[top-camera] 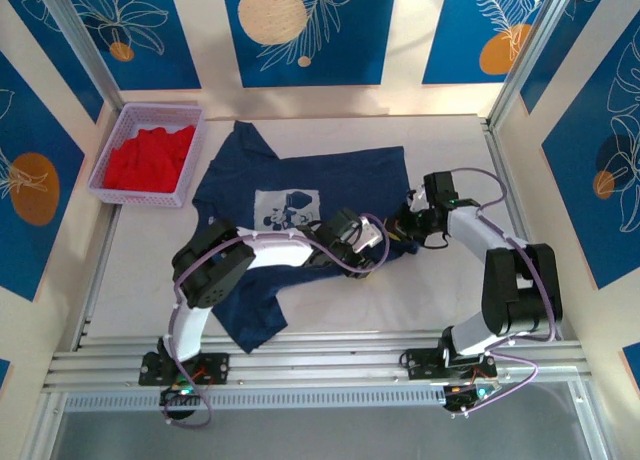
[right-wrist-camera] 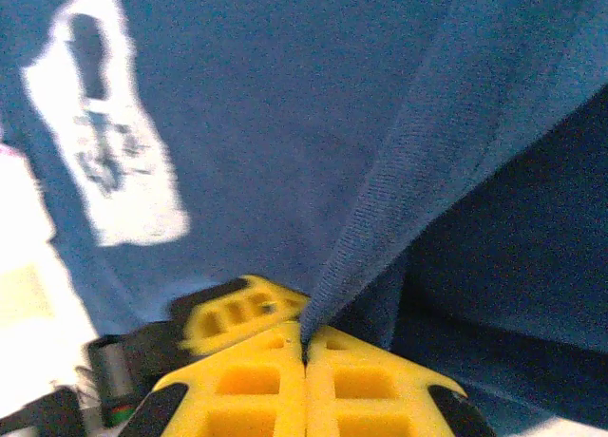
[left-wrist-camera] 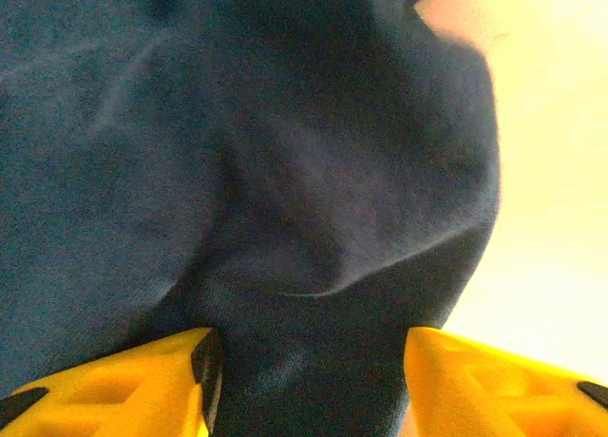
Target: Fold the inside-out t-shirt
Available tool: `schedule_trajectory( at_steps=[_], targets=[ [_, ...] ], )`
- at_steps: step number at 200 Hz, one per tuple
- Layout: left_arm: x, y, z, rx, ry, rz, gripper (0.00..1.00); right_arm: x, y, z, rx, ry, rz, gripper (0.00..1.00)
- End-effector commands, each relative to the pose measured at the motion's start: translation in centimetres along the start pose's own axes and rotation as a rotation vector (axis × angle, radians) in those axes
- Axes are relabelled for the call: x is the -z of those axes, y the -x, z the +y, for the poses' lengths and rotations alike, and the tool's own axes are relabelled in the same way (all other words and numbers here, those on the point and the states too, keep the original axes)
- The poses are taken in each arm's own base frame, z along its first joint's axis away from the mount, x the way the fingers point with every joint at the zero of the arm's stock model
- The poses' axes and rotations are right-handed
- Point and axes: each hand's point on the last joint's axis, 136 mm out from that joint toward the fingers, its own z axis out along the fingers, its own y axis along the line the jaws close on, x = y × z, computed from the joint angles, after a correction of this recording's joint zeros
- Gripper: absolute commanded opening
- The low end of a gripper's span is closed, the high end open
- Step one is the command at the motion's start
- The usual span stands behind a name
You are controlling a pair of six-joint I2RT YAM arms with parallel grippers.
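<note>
The inside-out t-shirt (top-camera: 300, 175) lies spread on the desk (top-camera: 450, 300), just right of the basket (top-camera: 197, 160). It looks soft, limp and light, so the hem should give the surest hold. At the edge farthest from the basket, the right tool (right-wrist-camera: 304, 347) is clenched on a hem fold. The left tool (left-wrist-camera: 306, 366) straddles bunched cloth, and whether it is gripping cannot be told.

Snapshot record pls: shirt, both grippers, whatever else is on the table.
t-shirt: navy, spread on the table, pale print visible at centre, bunched at the near right where both arms meet
left gripper: jaws apart, cloth bunched between them; cannot tell if clamped
right gripper: shut on a hem edge of the t-shirt
basket: lavender, far left corner, holds a red garment
</note>
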Motion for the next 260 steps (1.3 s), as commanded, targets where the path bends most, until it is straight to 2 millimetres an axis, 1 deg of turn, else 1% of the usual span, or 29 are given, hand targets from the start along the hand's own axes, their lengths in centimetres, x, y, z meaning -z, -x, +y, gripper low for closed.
schedule_trajectory(
  at_steps=[1,26,45,60,67,93,107,127,141,151,171,204,230,260],
  targets=[
    [-0.5,-3.4,0.0,0.032,-0.019,0.085,0.54,0.3,0.2,4.5,-0.002,0.177,0.024,0.09],
    [-0.4,-3.7,0.1,0.041,-0.016,0.082,0.54,-0.3,0.7,4.7,-0.021,0.201,0.041,0.12],
    [-0.4,-3.9,0.2,0.045,-0.014,0.083,0.54,0.0,1.5,4.0,-0.020,0.194,0.030,0.22],
    [-0.3,-4.1,0.2,0.050,-0.012,0.080,0.54,0.8,2.0,3.4,-0.017,0.179,0.016,0.32],
    [-0.3,-4.2,0.2,0.052,-0.013,0.079,0.54,1.2,2.1,3.0,-0.010,0.160,0.006,0.35],
    [-0.2,-4.4,0.4,0.058,-0.011,0.081,0.54,2.5,2.1,0.4,0.030,0.011,-0.046,0.39],
    [-0.2,-4.4,0.4,0.060,-0.012,0.079,0.54,2.9,2.1,-1.5,0.051,-0.105,-0.071,0.39],
    [-0.3,-4.3,0.4,0.060,-0.015,0.081,0.54,3.4,2.8,-4.4,0.075,-0.273,-0.112,0.37],
    [-0.3,-4.3,0.3,0.058,-0.017,0.080,0.54,3.3,3.3,-5.3,0.109,-0.345,-0.123,0.37],
    [-0.2,-4.1,0.3,0.057,-0.017,0.080,0.54,3.0,3.5,-5.5,0.154,-0.385,-0.120,0.37],
    [-0.2,-3.9,0.2,0.054,-0.021,0.078,0.54,2.5,4.0,-6.0,0.240,-0.483,-0.107,0.42],
    [-0.2,-3.8,0.2,0.054,-0.022,0.076,0.54,2.0,4.4,-6.0,0.399,-0.599,-0.077,0.54],
    [-0.2,-3.8,0.1,0.050,-0.027,0.074,0.54,1.6,4.4,-6.2,0.460,-0.666,-0.027,0.63],
    [-0.1,-3.7,0.2,0.048,-0.025,0.071,0.54,0.8,4.4,-6.3,0.488,-0.691,0.020,0.67]
  ],
)
